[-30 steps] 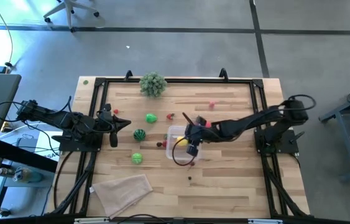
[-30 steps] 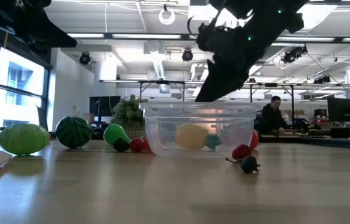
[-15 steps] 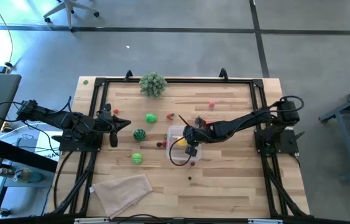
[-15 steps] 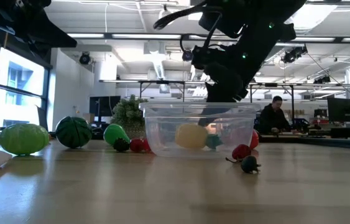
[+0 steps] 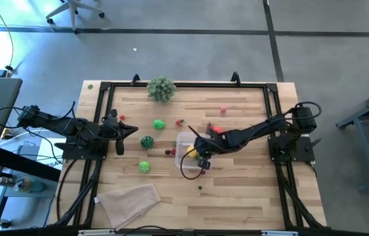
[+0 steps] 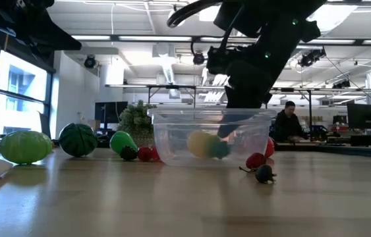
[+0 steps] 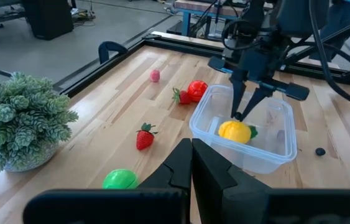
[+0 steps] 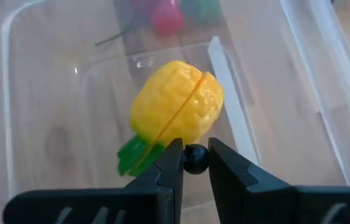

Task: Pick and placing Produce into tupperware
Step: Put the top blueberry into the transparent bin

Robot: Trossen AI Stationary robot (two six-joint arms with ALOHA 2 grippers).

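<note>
A: Start with your right gripper (image 8: 194, 163). Its fingers are pinched on a small dark berry (image 8: 194, 158), and it hangs inside the mouth of the tupperware (image 5: 185, 139), just beside the yellow fruit (image 8: 176, 113) that already lies in there.

B: So I just let go?

A: You let go low, I'd judge. The berry is round and will likely roll, so ease it close to the floor of the tupperware before you spread the fingers, and part them only a little. The yellow fruit sits right ahead of the tips, so don't push into it.

B: And the way out?

A: Lift straight up. The clear walls stand close on both sides of your fingers, and a sideways pull could drag or tip the tupperware. Its plastic is thin, so a snagged rim may move the whole thing.

B: What's around it?

A: Near the wall you have a red piece with a stem (image 6: 256, 160) and a dark berry (image 6: 264, 173) on the table. Farther off, on the other side, lie a strawberry (image 7: 144, 137), a green fruit (image 5: 159, 124), a dark green ball (image 5: 147, 141) and a light green ball (image 5: 144, 166). The grey-green plant (image 5: 161, 88) stands at the far edge.

B: My left gripper (image 5: 132, 130)?

A: It waits well apart at the left side, fingers pressed together, holding nothing. The open board toward the cloth (image 5: 130, 200) gives you free room.
</note>
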